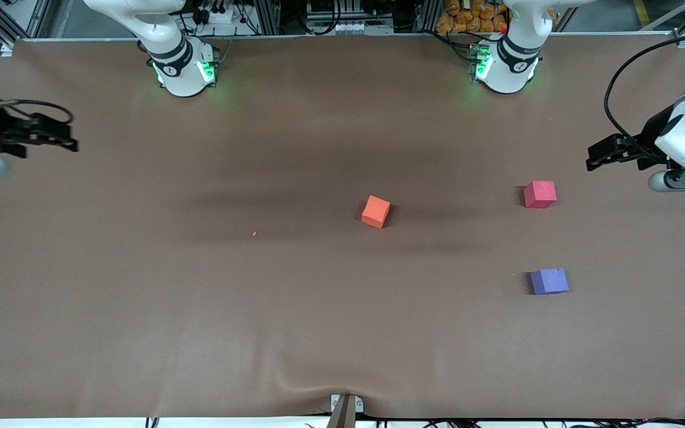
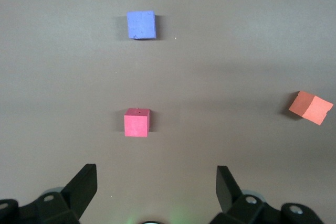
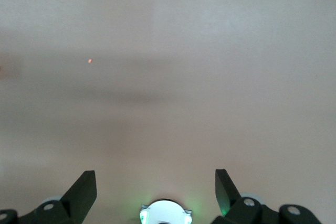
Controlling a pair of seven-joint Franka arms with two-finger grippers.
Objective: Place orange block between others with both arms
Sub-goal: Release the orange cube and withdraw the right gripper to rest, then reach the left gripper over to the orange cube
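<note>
The orange block (image 1: 376, 211) (image 2: 311, 107) lies tilted near the middle of the brown table. A red-pink cube (image 1: 539, 194) (image 2: 136, 122) sits toward the left arm's end, and a purple-blue cube (image 1: 549, 281) (image 2: 141, 24) sits nearer the front camera than it, with bare table between the two. My left gripper (image 1: 598, 156) (image 2: 156, 184) hangs open and holds nothing, up in the air at the left arm's end beside the red-pink cube. At the right arm's end my right gripper (image 1: 63, 138) (image 3: 156, 184) hovers open over bare table, nothing between its fingers.
The brown mat (image 1: 259, 309) covers the whole table. A tiny orange speck (image 1: 254, 233) (image 3: 90, 61) lies on it between the orange block and the right arm's end. Both green-lit arm bases (image 1: 185, 68) stand along the table's edge away from the front camera.
</note>
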